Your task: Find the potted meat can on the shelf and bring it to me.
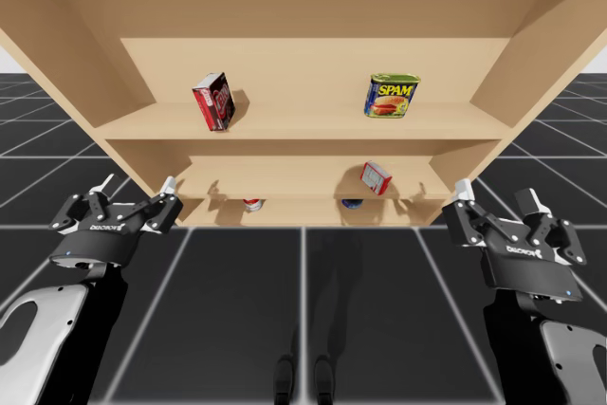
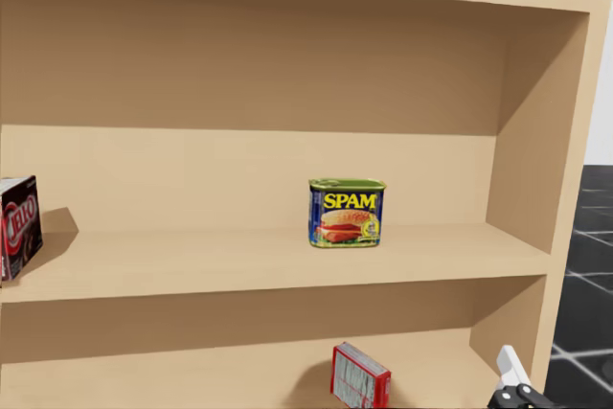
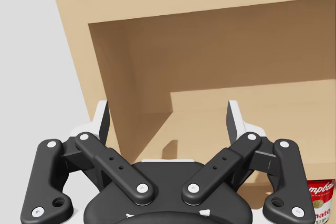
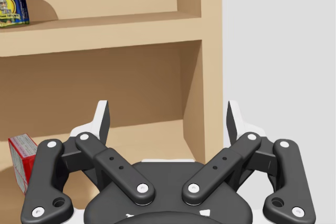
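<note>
dark red box (image 1: 214, 101) — high left; small red box (image 1: 376, 177) — tilted, lower; red-and-white can (image 1: 252, 203)

A simulated test scene: a plain wooden shelf (image 1: 303, 125) stands on a black grid floor (image 1: 303, 310) under blank grey sky.

Tan wooden shelf unit (image 1: 303, 125) fills the scene, plain boards and a plain back panel. Its left side wall (image 3: 92, 77) rises just ahead of my left gripper (image 3: 168, 108), and its right side wall (image 4: 210, 51) just ahead of my right gripper (image 4: 168, 108). Under both, a black floor (image 1: 237, 310) ruled with pale grid lines. Past the side walls, a flat pale grey backdrop (image 4: 278, 51). Soft shadows sit under each board.
</note>
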Available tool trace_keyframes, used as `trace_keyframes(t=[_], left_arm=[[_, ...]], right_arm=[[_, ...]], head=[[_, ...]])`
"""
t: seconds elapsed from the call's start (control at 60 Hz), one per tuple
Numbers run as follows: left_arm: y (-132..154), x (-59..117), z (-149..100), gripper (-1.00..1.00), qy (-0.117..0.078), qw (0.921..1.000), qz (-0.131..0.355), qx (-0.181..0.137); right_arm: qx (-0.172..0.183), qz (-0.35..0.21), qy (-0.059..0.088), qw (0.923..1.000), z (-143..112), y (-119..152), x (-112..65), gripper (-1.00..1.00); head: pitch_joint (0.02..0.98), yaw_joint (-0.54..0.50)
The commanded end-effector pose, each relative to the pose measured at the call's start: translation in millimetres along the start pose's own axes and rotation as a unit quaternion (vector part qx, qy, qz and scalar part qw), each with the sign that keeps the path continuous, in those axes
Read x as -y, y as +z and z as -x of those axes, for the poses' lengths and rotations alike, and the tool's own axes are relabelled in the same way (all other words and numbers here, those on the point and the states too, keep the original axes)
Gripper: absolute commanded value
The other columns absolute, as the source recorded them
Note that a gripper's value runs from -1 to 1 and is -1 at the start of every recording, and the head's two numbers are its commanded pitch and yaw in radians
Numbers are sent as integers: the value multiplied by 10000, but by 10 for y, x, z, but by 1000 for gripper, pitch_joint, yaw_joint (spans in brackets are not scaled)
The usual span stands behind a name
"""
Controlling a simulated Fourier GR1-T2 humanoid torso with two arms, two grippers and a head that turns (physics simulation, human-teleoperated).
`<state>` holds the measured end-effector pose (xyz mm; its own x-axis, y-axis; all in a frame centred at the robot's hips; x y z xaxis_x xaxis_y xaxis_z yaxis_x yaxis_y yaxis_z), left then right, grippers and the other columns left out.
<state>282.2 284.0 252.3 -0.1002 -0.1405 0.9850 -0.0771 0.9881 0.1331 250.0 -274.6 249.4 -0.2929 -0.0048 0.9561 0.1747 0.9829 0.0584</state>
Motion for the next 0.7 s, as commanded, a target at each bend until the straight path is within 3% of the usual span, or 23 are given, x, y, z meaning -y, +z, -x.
trace_keyframes(t=[0.017, 0.267, 0.333, 0.467, 0.533, 0.7], left_arm=[[-1, 0, 1, -1000, -7, 10000, 3, -1], [-3, -7, 1, -1000, 5, 10000, 4, -6], [-2, -19, -1, -1000, 17, 10000, -5, -13], [-1, -31, 1, -1000, 43, 10000, -12, -41], [0, -34, 3, -1000, 46, 10000, -13, -44], [5, -46, 3, -1000, 61, 10000, -36, -57]], right_arm=[[23, -11, 5, 10000, -4, -4, 5, -1000], [60, -47, -111, 9999, -33, 11, -24, -1000], [-113, -181, -275, 9994, -131, 60, -79, -1000], [76, -144, -76, 9998, -430, 180, -144, -1000], [61, -401, -254, 9989, -565, 239, -165, -1000], [-13, -758, -160, 9970, -838, 288, -272, -1000]], head=[[242, -273], [252, -271], [257, -272], [261, -269], [260, -272], [261, -271]])
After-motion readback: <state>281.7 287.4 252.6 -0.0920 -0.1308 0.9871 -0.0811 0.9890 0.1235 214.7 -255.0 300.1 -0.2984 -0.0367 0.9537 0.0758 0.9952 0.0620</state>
